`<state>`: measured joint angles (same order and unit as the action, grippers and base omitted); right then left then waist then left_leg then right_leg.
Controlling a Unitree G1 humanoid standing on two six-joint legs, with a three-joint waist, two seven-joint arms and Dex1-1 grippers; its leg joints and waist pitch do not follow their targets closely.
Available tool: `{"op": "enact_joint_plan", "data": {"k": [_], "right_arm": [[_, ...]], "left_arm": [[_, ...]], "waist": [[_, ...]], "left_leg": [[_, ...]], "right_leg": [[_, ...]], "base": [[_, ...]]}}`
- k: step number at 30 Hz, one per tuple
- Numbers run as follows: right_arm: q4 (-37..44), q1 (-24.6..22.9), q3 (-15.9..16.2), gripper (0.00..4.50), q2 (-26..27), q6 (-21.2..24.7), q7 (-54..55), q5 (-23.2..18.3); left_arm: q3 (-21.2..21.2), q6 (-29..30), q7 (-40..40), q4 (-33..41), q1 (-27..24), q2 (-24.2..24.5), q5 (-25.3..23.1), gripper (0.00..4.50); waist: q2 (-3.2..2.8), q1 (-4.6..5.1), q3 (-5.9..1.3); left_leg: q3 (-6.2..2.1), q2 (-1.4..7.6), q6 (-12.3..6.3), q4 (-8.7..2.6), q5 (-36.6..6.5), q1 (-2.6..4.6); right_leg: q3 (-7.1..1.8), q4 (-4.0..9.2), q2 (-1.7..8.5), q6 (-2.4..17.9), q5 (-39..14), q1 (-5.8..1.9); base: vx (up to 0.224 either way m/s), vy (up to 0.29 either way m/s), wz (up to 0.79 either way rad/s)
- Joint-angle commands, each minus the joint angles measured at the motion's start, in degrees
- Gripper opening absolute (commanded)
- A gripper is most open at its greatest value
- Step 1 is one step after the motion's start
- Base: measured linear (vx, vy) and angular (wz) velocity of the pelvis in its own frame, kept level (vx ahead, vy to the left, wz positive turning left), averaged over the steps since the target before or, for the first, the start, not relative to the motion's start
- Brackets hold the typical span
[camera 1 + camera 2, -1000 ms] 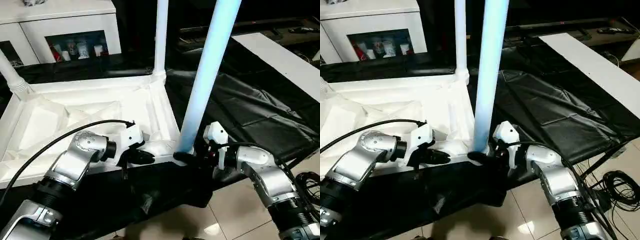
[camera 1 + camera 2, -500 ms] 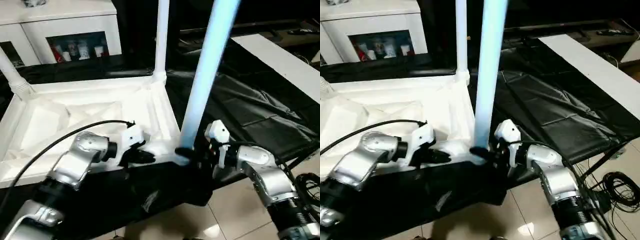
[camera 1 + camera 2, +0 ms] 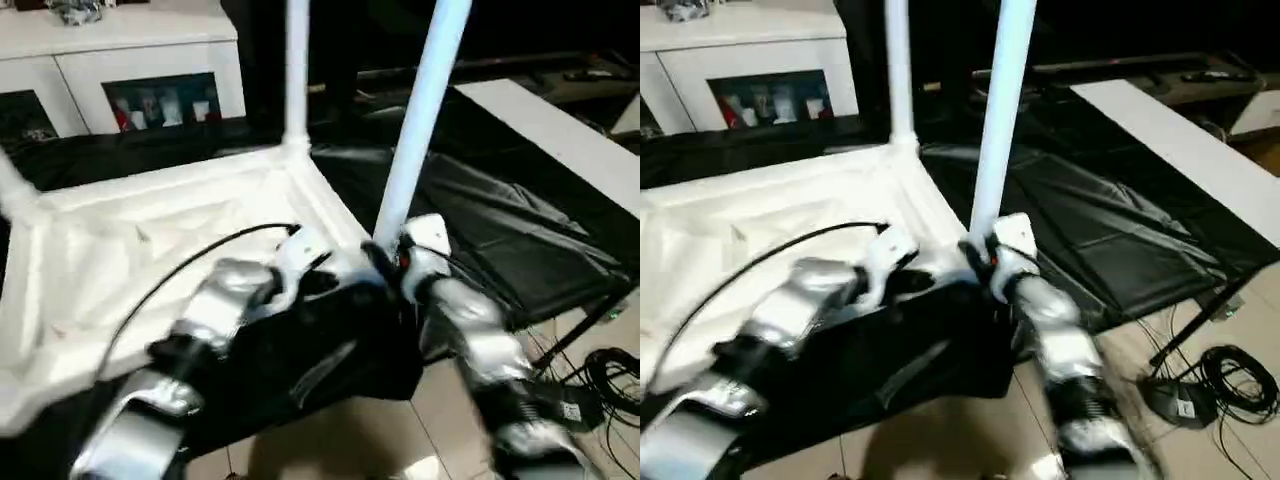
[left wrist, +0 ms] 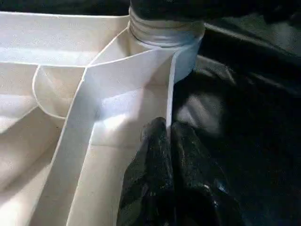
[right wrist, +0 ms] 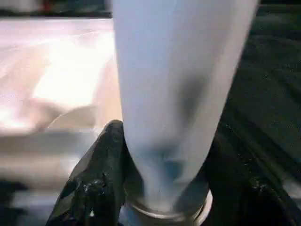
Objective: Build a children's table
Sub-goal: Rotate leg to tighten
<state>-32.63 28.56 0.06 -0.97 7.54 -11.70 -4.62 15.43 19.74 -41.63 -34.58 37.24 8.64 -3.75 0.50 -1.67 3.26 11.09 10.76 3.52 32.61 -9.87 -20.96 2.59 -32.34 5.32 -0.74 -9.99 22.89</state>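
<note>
One tabletop (image 3: 150,240); three legs up, right tool (image 5: 160,188) gripping one (image 3: 420,110).

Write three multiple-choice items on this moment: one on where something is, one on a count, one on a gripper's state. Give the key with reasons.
1. Where does the left gripper hold the tabletop?
A. on its side wall near the corner socket
B. at a far corner
C. on a leg

2. How many legs stand upright in the tabletop?
A. none
B. one
C. at least two

3. What is the right gripper doing?
A. hanging open above the floor
B. closed around the near leg at its base
C. gripping the cabinet

Key: 1 A, the left wrist view shows both fingers pinching the thin wall. 2 C, the far leg and the near one both rise from corners. 3 B, black fingers flank the tube just above its socket.
</note>
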Motion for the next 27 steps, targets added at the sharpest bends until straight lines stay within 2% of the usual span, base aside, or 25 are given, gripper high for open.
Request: {"op": "enact_joint_plan", "data": {"k": [1,4,5,6,9,10,11,14,16,18,20,22,23,24,27], "right_arm": [[-4.19,-0.27,2.96,1.99,4.04,2.05,0.57,-1.46],[-6.74,1.7,2.84,1.99,4.52,0.15,1.52,-0.48],[-7.2,2.1,2.98,1.99,4.43,-1.08,0.51,-0.18],[-7.43,2.32,3.07,1.99,4.37,-1.92,-0.22,-0.01],[-6.5,1.92,3.84,1.99,3.88,-3.64,-3.82,0.11],[-4.99,1.25,4.14,1.99,3.07,-5.7,-7.13,0.04],[-4.64,1.09,4.2,2.67,2.88,-6.2,-7.88,0.03],[-1.86,0.1,4.79,2.87,-0.03,-7.54,-13.1,-1.18],[0.58,-0.68,5.44,3.12,-2.84,-6.04,-16.04,-1.68],[2.93,-1.71,6.07,3.12,-5.7,-4.77,-20.16,-2.46],[4.79,-2.82,6.62,3.12,-8.71,-4.64,-24.5,-3.07],[6.06,-3.76,7.09,3.12,-11.26,-4.85,-27.99,-3.11],[6.48,-4.09,7.3,3.12,-12.15,-4.94,-29.27,-3.1],[7.74,-5.02,7.74,3.12,-14.55,-4.61,-32.98,-3.45],[9.96,-6.21,7.74,3.12,-17.33,-2.97,-38.85,-4.61]], "left_arm": [[0.56,0.33,4.57,-2.29,1.02,-3.13,0.03,0.0],[0.62,-0.71,5.04,-3.3,1.56,-3.29,-0.82,0.0],[0.66,-1.18,4.79,-3.39,1.59,-2.95,-1.02,0.0],[0.68,-1.48,4.6,-3.45,1.61,-2.71,-1.12,0.0],[0.92,-2.94,3.45,-3.21,1.35,-1.73,-1.4,0.0],[0.76,-3.48,2.46,-2.82,0.98,-0.83,-1.41,0.0],[0.72,-3.59,2.25,-2.73,0.9,-0.63,-1.42,0.0],[1.16,-5.54,-1.41,-0.73,-0.32,1.45,-0.79,0.0],[1.34,-5.61,-3.66,0.89,-1.27,2.99,-0.37,0.0],[1.63,-5.71,-6.39,2.76,-2.29,4.46,0.25,0.0],[2.08,-6.01,-9.32,4.59,-3.36,6.07,0.74,0.0],[2.51,-6.28,-11.86,5.97,-4.27,7.5,1.2,0.0],[2.69,-6.79,-13.05,6.5,-4.64,8.04,1.5,0.0],[3.1,-7.35,-16.54,8.11,-5.68,9.56,2.56,0.0],[3.5,-7.97,-21.53,10.37,-6.97,11.85,4.2,0.0]], "waist": [[-0.32,0.76,-2.05],[-0.57,0.77,-2.06],[-0.4,0.88,-2.05],[-0.5,0.81,-1.99],[-0.32,0.68,-2.0],[-0.16,0.47,-2.15],[-0.16,0.47,-2.15],[-0.01,-0.04,-2.37],[0.17,-0.08,-2.32],[0.12,-0.36,-2.49],[0.19,-0.57,-2.55],[0.17,-0.59,-2.67],[0.26,-0.69,-2.69],[0.24,-0.88,-2.9],[0.3,-0.92,-3.02]], "left_leg": [[-2.32,1.54,1.68,-4.79,-30.57,1.76],[-2.45,1.73,1.55,-5.25,-31.23,1.45],[-2.53,1.8,1.55,-5.39,-31.89,1.46],[-2.53,1.82,1.54,-5.44,-32.18,1.38],[-2.3,1.78,1.23,-5.35,-32.07,1.63],[-2.2,1.8,0.65,-5.33,-30.58,1.41],[-2.2,1.8,0.65,-5.33,-30.58,1.41],[-1.7,2.09,-0.74,-5.37,-25.37,0.74],[-1.45,1.98,-1.47,-5.24,-22.85,0.35],[-1.22,2.11,-2.06,-5.0,-21.1,0.72],[-1.03,2.18,-2.59,-4.84,-18.91,0.52],[-0.87,2.17,-3.01,-4.62,-17.38,0.32],[-0.68,2.13,-3.15,-4.38,-16.76,0.46],[-0.65,2.18,-3.54,-4.18,-15.37,0.54],[-0.48,2.07,-4.97,-3.69,-11.59,0.03]], "right_leg": [[-0.15,6.28,2.43,3.27,-37.23,-0.49],[-0.03,6.25,2.43,3.88,-33.77,-0.75],[0.14,6.28,2.49,4.29,-32.7,-0.84],[0.17,6.31,2.64,4.66,-31.92,-0.89],[0.02,6.39,2.79,5.32,-31.35,-0.65],[-0.17,6.25,2.98,5.72,-30.53,-0.87],[-0.17,6.25,2.98,5.72,-30.53,-0.87],[-0.81,5.28,2.98,8.11,-23.49,-1.38],[-0.92,4.96,3.04,8.76,-23.67,-1.65],[-1.07,4.92,3.0,9.1,-22.98,-1.49],[-1.15,4.66,3.0,9.76,-21.18,-1.68],[-1.22,4.28,2.85,10.55,-19.43,-1.66],[-1.3,4.08,2.7,11.17,-18.32,-1.45],[-1.34,3.71,2.75,12.0,-16.29,-1.68],[-1.41,2.75,2.43,13.87,-10.05,-1.94]], "base": [[0.0,0.0,0.0],[0.0,0.0,0.0],[0.0,0.0,0.0],[0.0,0.0,0.0],[0.0,0.0,0.0],[0.0,0.0,0.0],[0.0,0.0,0.0],[0.0,0.0,0.0],[0.0,0.0,0.0],[0.0,0.0,0.0],[0.0,0.0,0.0],[0.058,-0.043,0.05],[0.061,-0.043,0.06],[0.068,-0.045,0.09],[0.077,-0.04,0.06]]}}
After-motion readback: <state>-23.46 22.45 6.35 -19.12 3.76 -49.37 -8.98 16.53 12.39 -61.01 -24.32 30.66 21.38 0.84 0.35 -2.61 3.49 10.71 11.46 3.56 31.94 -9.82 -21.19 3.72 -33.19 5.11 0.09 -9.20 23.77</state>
